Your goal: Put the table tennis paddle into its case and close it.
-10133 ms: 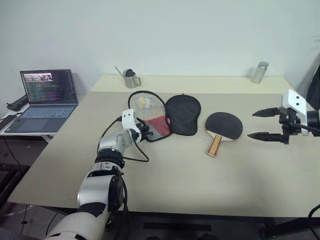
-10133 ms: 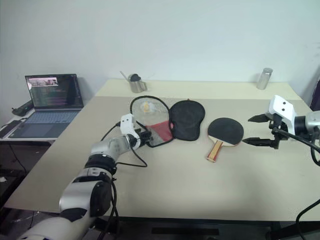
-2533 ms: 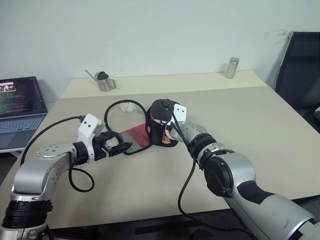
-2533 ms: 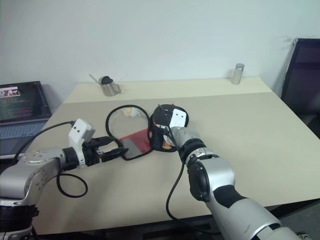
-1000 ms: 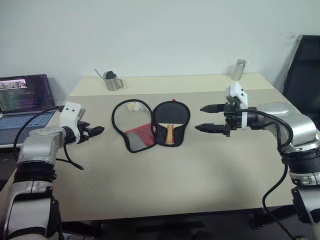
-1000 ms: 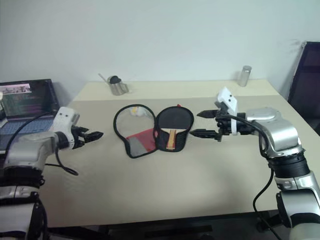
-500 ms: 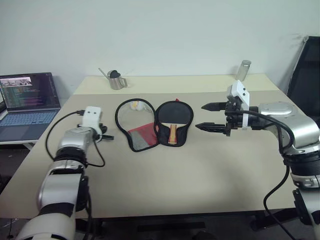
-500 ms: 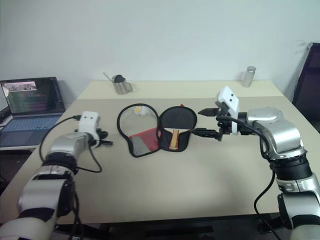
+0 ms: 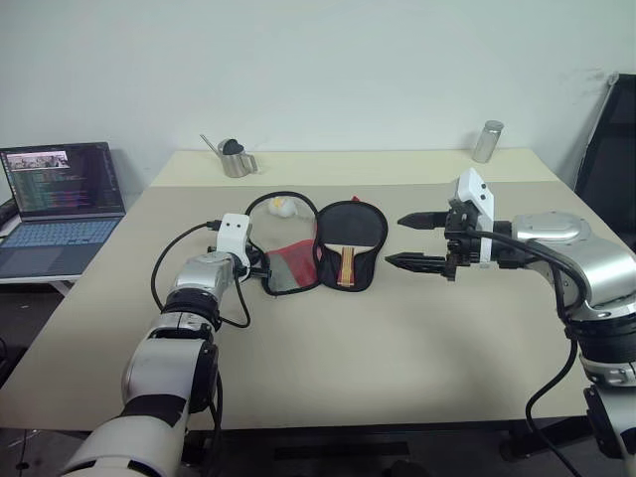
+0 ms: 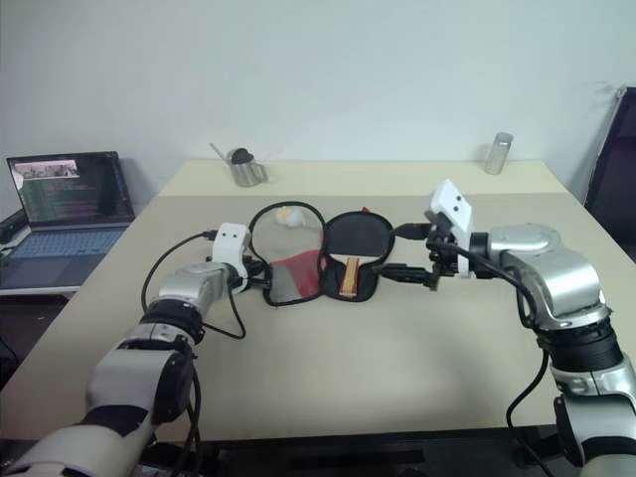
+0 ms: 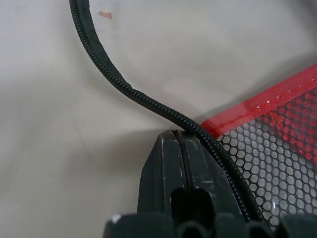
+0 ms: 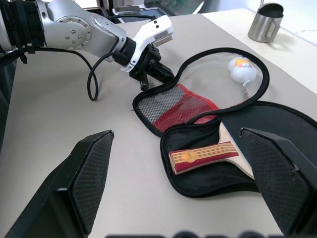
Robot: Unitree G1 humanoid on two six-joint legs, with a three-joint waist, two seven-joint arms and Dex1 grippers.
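Soft, limp case (image 9: pixel 318 253) open on counter (image 9: pixel 397 328), paddle (image 12: pixel 218 151) inside; left fingers (image 11: pixel 185 163) pinched shut at zipper edge, flap's 9 o'clock rim; right gripper (image 9: pixel 409 240) spread wide, empty.

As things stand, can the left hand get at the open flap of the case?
Probably yes: the left hand is shut at the zipper edge of the case flap, with bare table around and nothing between them.

case (image 9: pixel 308 250): lying unzipped and spread flat on desk, mesh-and-red flap leftward | table tennis paddle (image 12: pixel 225 150): resting inside black right half, striped handle pointing toward near edge
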